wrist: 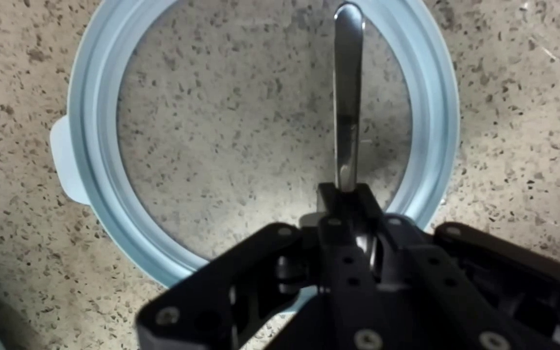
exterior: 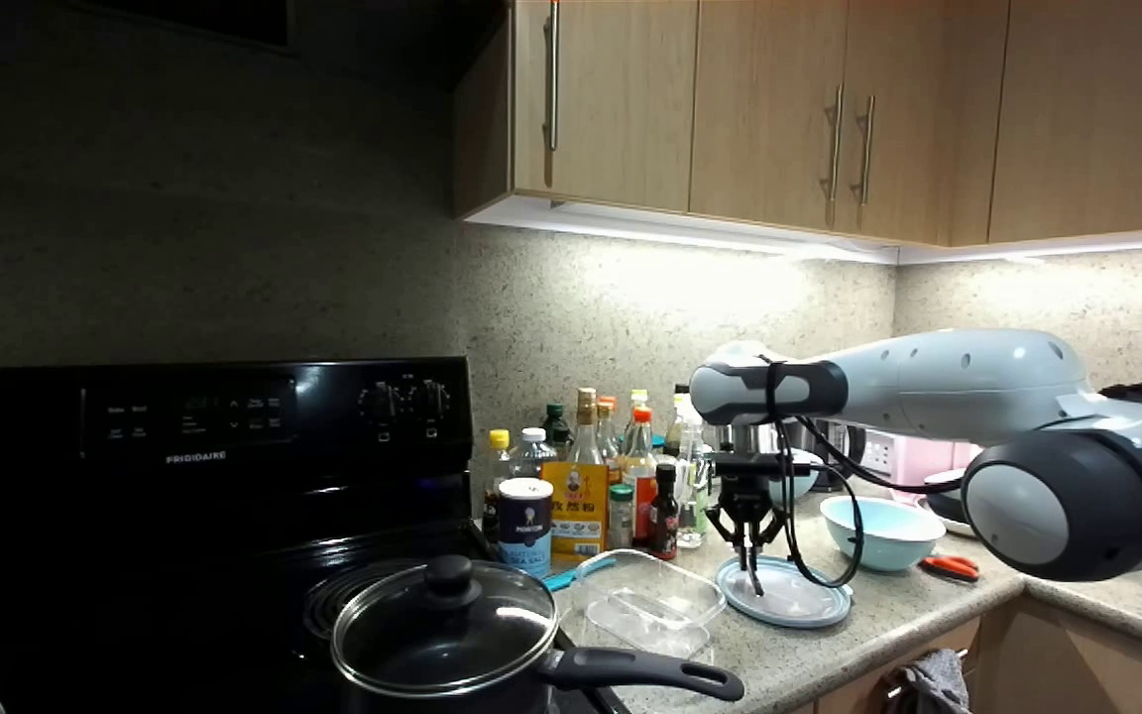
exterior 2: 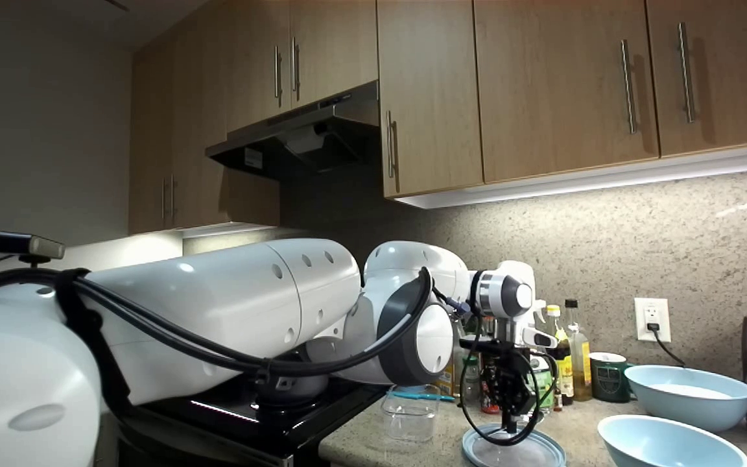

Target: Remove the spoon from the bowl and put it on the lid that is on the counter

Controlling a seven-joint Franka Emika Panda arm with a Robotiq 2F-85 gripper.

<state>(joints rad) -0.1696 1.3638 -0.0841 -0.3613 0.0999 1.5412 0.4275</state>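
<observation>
The black end effector [wrist: 344, 189] is clamped on a slim, shiny metal spoon [wrist: 348, 97], whose handle juts out beyond it in the wrist view. The spoon is over a round lid [wrist: 430, 116] with a pale blue rim and clear centre; contact cannot be told. The lid lies flat on the speckled grey counter [exterior: 888, 612]. Near it stand a wide, pale blue-green bowl [exterior: 883, 545] and a clear plastic container [exterior: 687, 592].
</observation>
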